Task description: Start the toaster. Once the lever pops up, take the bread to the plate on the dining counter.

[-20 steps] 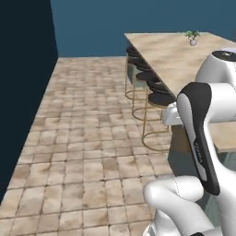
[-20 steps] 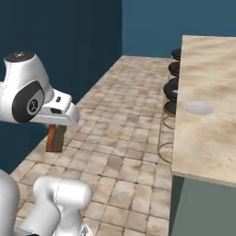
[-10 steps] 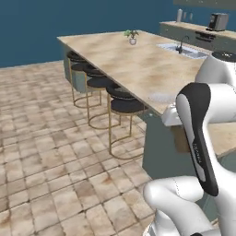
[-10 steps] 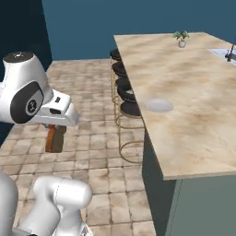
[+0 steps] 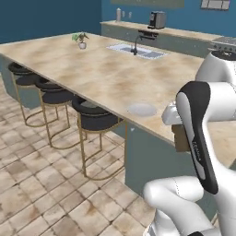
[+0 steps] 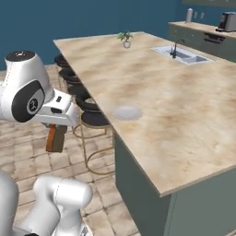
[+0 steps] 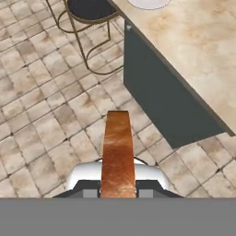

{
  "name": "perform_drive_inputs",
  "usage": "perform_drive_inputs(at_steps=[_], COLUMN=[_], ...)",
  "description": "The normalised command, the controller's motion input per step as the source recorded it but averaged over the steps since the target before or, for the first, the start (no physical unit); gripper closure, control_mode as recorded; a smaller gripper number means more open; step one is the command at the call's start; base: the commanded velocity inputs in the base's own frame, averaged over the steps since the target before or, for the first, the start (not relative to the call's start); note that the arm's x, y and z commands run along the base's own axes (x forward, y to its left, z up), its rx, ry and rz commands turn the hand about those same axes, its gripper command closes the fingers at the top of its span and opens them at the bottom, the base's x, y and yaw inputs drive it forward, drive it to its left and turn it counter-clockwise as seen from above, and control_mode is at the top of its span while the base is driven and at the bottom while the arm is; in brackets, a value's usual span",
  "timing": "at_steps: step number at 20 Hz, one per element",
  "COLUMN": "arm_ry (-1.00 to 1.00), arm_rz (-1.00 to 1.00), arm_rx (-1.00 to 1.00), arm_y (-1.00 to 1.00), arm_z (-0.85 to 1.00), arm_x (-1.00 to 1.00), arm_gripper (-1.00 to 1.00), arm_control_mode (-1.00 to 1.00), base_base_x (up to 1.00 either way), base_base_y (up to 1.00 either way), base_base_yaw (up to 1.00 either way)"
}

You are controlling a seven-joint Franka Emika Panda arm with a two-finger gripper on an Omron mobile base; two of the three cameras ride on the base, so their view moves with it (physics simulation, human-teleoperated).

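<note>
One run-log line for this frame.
phase: carrying | gripper: shut on orange-brown bread slice | small white plate: bare, on beige marble dining counter

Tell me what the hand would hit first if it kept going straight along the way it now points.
Probably the tiled floor. The hand, shut on the bread, points down at bare tiles beside the dining counter, whose grey-green base stands off to one side. Depth is hard to judge, but nothing else appears in that line.

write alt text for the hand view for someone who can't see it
The gripper is shut on the bread, an orange-brown slice seen edge-on, held above a tan tiled floor. The beige marbled dining counter crosses the upper right, with the white plate at the top edge and a black stool beside it.
</note>
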Motion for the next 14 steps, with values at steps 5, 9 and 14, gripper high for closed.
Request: perform_drive_inputs(at_steps=[5, 9, 14], arm_ry=[0.0, 0.0, 0.0], arm_rz=[0.0, 0.0, 0.0], arm_rx=[0.0, 0.0, 0.0], arm_y=[0.0, 0.0, 0.0], arm_z=[0.0, 0.0, 0.0], arm_x=[0.0, 0.0, 0.0], arm_gripper=[1.0, 1.0, 1.0], arm_control_mode=[1.0, 1.0, 1.0], base_base_x=[0.27, 0.13, 0.13], base_base_y=[0.33, 0.44, 0.56], base_base_yaw=[-0.44, -0.42, -0.4])
